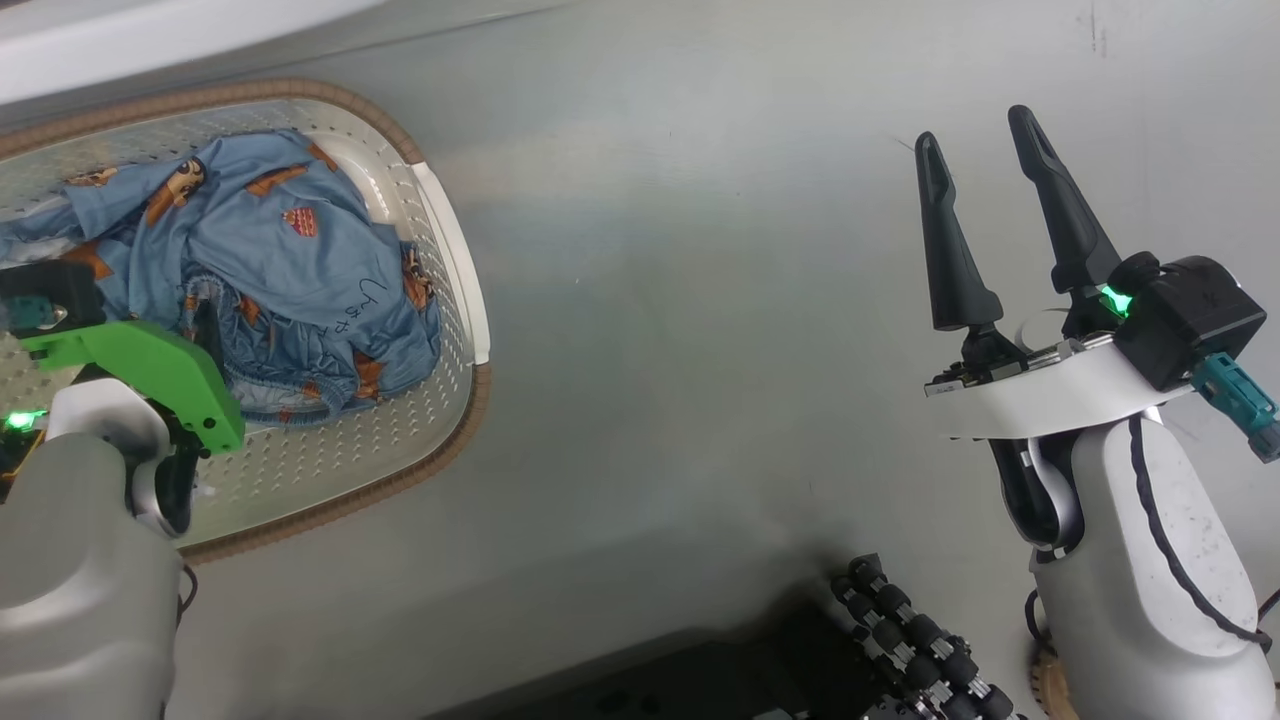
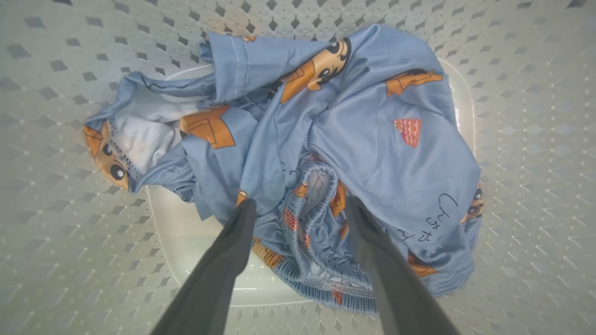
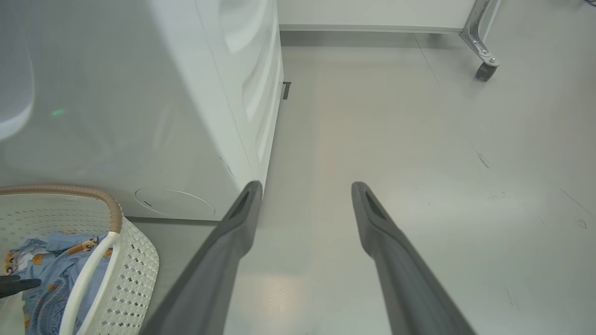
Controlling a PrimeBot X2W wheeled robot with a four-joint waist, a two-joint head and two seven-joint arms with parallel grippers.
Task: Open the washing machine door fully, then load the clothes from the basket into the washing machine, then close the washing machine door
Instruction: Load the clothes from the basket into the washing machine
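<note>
My left fingers (image 2: 228, 260) hang apart over the clothes (image 2: 372, 144), heaped in the basket (image 2: 60, 186) beside the washing machine (image 3: 139, 116). My right fingers (image 1: 955, 260) stand apart, holding nothing. Loading is the step, I judge; next I must dip and pinch the gathered fabric.

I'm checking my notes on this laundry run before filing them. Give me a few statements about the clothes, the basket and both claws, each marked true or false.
1. The clothes lie inside the basket. True.
2. The left claw is shut on the clothes. False: its jaws stand open, one finger on either side of a gathered edge.
3. The right claw is open and holds nothing. True.
4. The basket lies tipped on its side. False: it stands upright on the floor beside the washing machine.
</note>
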